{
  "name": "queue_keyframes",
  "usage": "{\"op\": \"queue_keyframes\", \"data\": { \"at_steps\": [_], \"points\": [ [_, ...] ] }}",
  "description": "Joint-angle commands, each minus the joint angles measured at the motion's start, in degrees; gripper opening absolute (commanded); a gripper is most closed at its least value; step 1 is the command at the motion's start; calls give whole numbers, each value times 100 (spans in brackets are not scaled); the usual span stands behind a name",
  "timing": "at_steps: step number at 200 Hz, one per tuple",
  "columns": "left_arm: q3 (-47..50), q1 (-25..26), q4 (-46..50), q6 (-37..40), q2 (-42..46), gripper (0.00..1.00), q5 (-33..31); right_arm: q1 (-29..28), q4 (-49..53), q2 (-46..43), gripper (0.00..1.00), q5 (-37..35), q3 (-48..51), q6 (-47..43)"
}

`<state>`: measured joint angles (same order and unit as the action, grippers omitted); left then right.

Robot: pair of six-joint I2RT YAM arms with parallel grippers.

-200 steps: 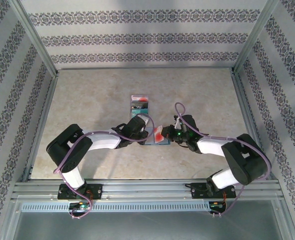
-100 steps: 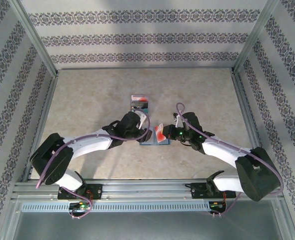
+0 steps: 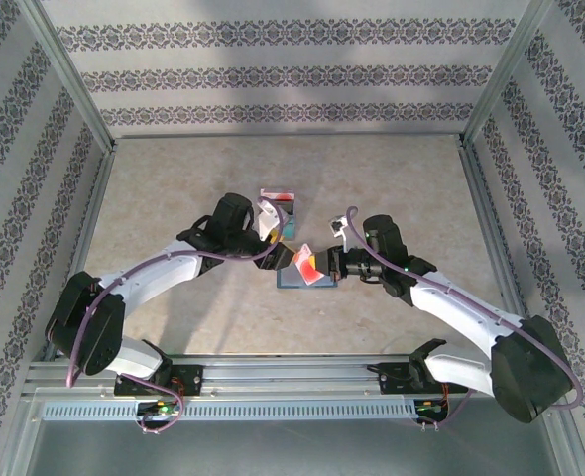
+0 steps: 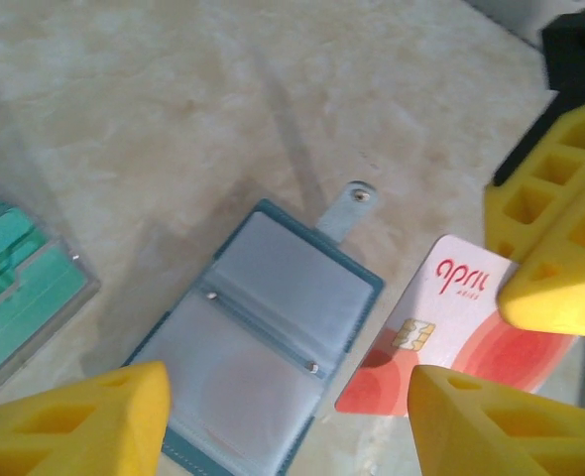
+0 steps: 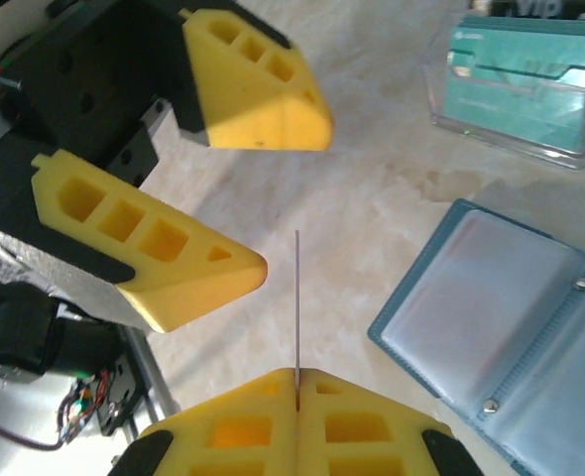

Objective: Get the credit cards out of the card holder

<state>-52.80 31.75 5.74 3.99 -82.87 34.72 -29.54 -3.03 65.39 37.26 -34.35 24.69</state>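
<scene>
Top external view: the table (image 3: pixel 174 198) carries everything near its middle, well apart from all four edges.

- Left gripper (image 3: pixel 278 255): hangs above the wallet, jaws apart, nothing between them.
- Right gripper (image 5: pixel 296 382): jaws together, clamped on one end of the red-and-white card (image 4: pixel 441 327).
- Wallet (image 4: pixel 263 337): lies open and flat. Both clear pockets look empty.
- Clear box (image 5: pixel 521 89): sits just beyond the wallet toward the far edge and holds green cards (image 4: pixel 20 288).

Key relation: the held card is out of the wallet, in the air above its middle and tilted up off the table. The card's long axis runs from the right jaws toward the left gripper. In the right wrist view it shows edge-on, with both left fingers to one side of that edge, not astride it.

Judgement: the right arm owns this card. The left jaws would have to shift across the card's plane to take it. Otherwise the right arm carries it to the box or sets it down.
</scene>
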Motion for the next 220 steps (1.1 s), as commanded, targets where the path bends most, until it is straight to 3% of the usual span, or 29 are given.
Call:
{"op": "queue_keyframes", "data": {
  "at_steps": [1,59,93,117,188,212,220],
  "points": [
    [-248,-19,687,816,128,64,1082,-87,270,-147,0,506,-242,-513],
    [-462,-14,1355,1398,-59,57,1466,-87,316,-121,1,872,-436,-702],
    [-513,-11,1413,1427,-176,41,1801,-96,303,-36,2,976,-502,-733],
    [-507,-13,1435,1454,-181,35,1917,-94,286,-17,3,1027,-528,-791],
    [-376,-10,1062,1131,-86,1,2338,-86,89,-42,7,1103,-505,-816],
    [-198,-8,693,906,62,0,2305,-78,65,-157,18,895,-444,-790],
    [-102,-9,481,763,139,0,2234,-65,57,-219,34,738,-405,-768]
  ]
}}
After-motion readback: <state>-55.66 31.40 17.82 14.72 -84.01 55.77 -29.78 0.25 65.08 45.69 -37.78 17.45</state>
